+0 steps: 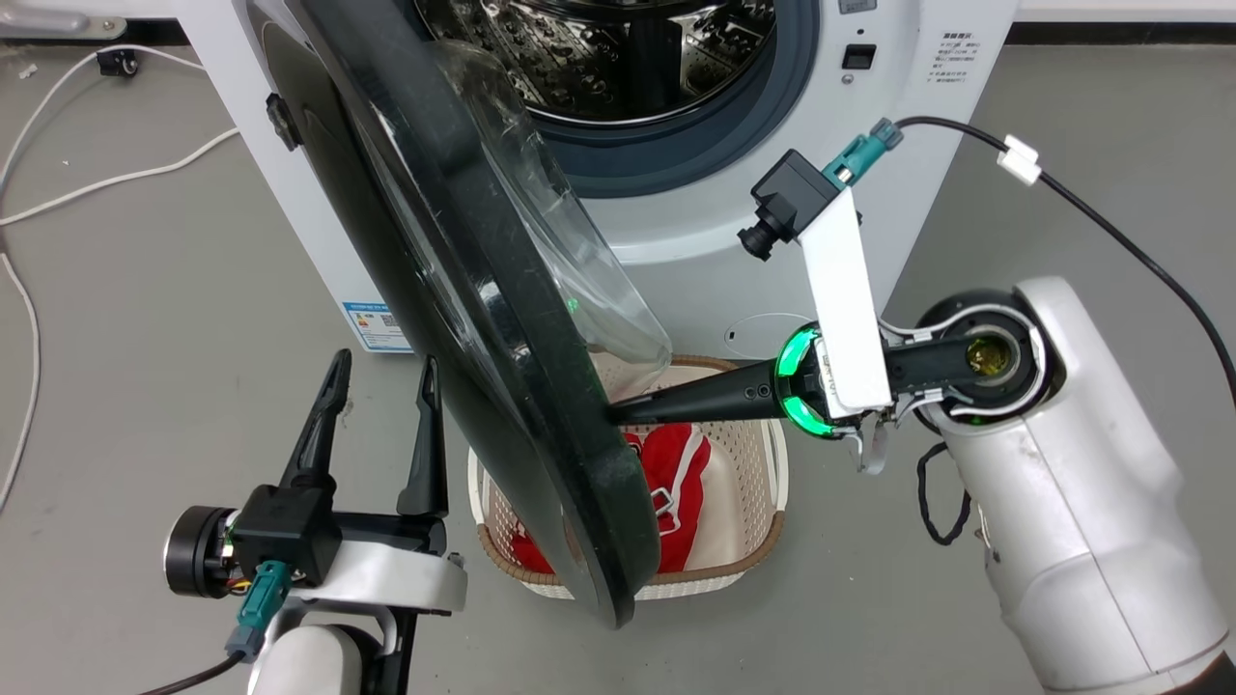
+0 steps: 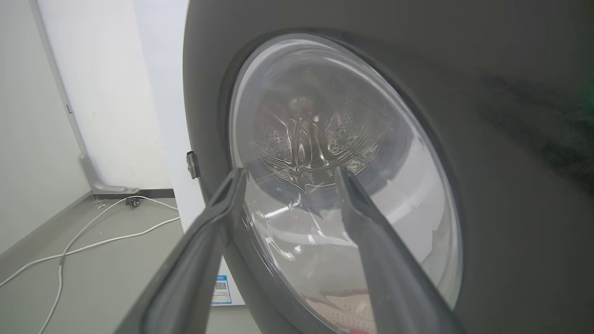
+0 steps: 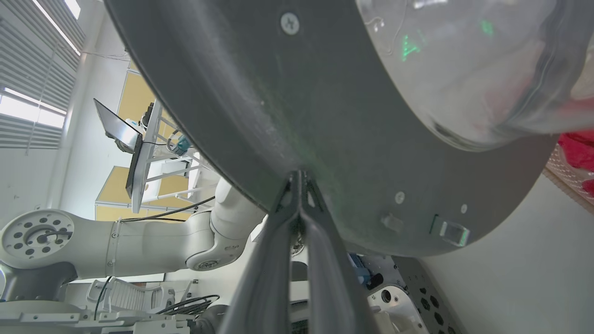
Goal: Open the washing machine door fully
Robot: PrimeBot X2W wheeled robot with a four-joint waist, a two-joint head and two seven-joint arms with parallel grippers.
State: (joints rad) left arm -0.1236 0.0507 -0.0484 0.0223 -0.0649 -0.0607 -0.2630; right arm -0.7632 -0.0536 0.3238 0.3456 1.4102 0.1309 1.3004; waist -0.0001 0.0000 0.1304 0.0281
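Note:
The washing machine door [image 1: 483, 319], round and glossy black with a clear glass bowl [image 1: 589, 270], stands swung partly out from the white washing machine [image 1: 869, 125], edge-on in the head view. The steel drum [image 1: 618, 58] lies exposed behind it. My right gripper [image 1: 618, 413] is shut, its tips touching the door's inner face [image 3: 278, 93] below the glass bowl [image 3: 464, 69]; the tips [image 3: 299, 174] meet right at the black rim. My left gripper [image 1: 384, 362] is open on the door's outer side, holding nothing. In the left wrist view its fingers [image 2: 290, 171] frame the door [image 2: 510, 139] close ahead.
A cream perforated basket [image 1: 763, 454] with red cloth [image 1: 676, 463] sits on the floor under the door. White cables [image 1: 116, 179] trail over the grey floor at the left. My right arm's black cable [image 1: 1110, 227] loops at the right.

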